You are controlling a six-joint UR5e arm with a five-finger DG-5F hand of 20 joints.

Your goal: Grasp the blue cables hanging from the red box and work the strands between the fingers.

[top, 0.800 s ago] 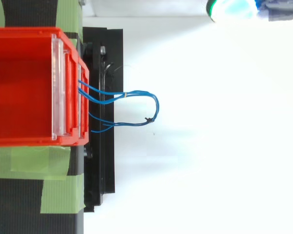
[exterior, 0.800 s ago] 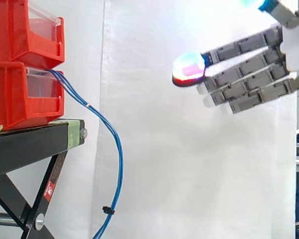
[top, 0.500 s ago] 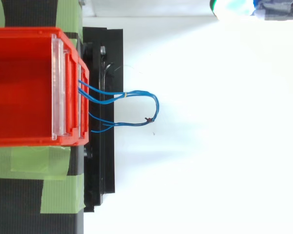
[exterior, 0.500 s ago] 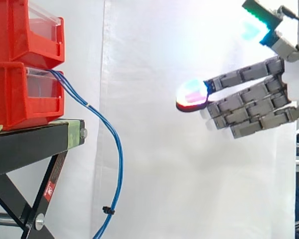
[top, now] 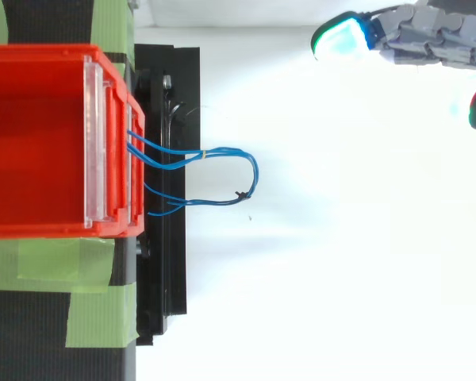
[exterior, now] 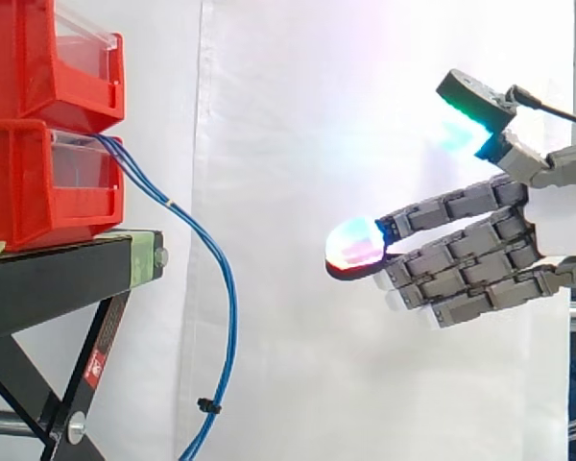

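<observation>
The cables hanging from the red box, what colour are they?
The cables are blue. They show best in the side view, against the white curtain.

From the side we look level across the red bins [exterior: 38, 192], close in, toward the white curtain [exterior: 317, 115]. From overhead we look straight down on those same bins and their hanging blue cables [top: 255, 171].

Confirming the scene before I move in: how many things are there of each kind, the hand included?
Bins: 2, the upper bin stacked on the lower bin
Cable bundles: 1, the blue cables
Stands: 1, the black stand
Hands: 1, the hand, open
Total: 5
</observation>
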